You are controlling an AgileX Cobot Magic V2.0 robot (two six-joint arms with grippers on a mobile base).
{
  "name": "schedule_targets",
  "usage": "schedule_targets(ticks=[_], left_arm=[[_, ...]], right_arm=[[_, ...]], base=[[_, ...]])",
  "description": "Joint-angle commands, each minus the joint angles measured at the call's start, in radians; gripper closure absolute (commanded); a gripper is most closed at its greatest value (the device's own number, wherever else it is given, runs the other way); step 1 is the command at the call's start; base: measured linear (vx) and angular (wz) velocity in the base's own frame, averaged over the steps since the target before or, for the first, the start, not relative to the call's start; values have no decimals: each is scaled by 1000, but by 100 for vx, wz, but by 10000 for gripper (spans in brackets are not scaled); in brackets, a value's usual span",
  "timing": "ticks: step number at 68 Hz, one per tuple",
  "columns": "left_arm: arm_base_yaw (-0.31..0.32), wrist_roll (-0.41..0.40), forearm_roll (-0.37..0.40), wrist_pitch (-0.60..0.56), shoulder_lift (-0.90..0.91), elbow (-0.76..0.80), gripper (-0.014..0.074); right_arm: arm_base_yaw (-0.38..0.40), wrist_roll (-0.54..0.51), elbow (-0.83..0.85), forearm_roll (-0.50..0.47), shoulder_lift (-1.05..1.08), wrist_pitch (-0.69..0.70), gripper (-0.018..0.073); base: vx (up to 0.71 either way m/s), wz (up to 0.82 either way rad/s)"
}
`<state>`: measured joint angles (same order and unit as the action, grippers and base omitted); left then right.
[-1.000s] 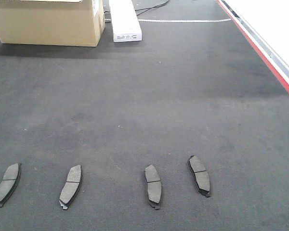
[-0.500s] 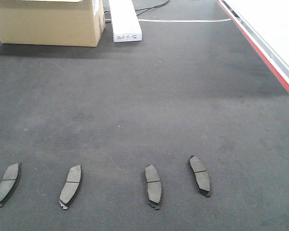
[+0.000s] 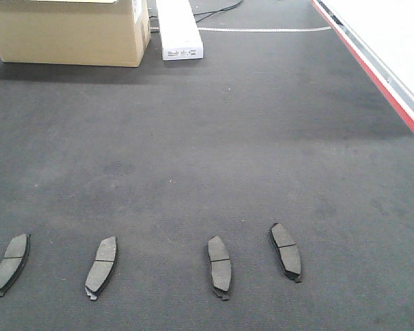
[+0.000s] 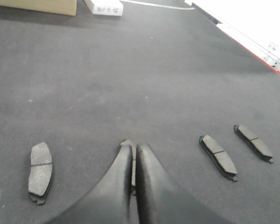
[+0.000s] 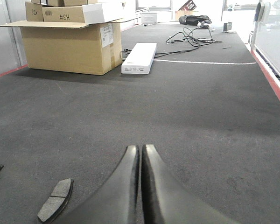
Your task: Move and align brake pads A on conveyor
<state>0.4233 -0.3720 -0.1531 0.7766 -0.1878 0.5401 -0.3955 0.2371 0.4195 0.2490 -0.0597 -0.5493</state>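
Observation:
Several brake pads A lie in a row along the near part of the conveyor [image 3: 214,138]: far left [image 3: 10,263], second [image 3: 101,265], third [image 3: 219,265] and right [image 3: 286,251]. Neither gripper shows in the front view. In the left wrist view my left gripper [image 4: 133,145] hangs shut above the belt. A sliver of one pad [image 4: 127,142] on the belt shows past its tips, with another pad [image 4: 39,168] to its left and two [image 4: 218,156] [image 4: 254,142] to its right. My right gripper [image 5: 141,148] is shut and holds nothing, and a pad [image 5: 56,200] lies to its lower left.
A cardboard box [image 3: 69,31] and a long white box [image 3: 178,27] stand at the far end of the belt. A red stripe [image 3: 379,83] runs along the right edge beside a white frame. Black cables [image 5: 191,35] lie beyond the boxes.

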Motion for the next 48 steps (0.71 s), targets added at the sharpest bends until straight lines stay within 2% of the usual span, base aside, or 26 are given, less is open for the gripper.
schedule_targets(ticks=[1, 39, 43, 48], left_arm=[[4, -1, -2, -54, -16, 21, 603], [3, -1, -2, -56, -14, 1, 602], [-15, -1, 5, -60, -13, -29, 602], [-78, 20, -10, -114, -13, -67, 602]], right_arm=[[7, 0, 25, 13, -14, 84, 571], [7, -1, 25, 13, -14, 84, 571], [7, -1, 25, 13, -14, 84, 571], [7, -1, 25, 13, -14, 84, 571]], base=[[0, 0], [0, 0], [0, 0], [0, 0]])
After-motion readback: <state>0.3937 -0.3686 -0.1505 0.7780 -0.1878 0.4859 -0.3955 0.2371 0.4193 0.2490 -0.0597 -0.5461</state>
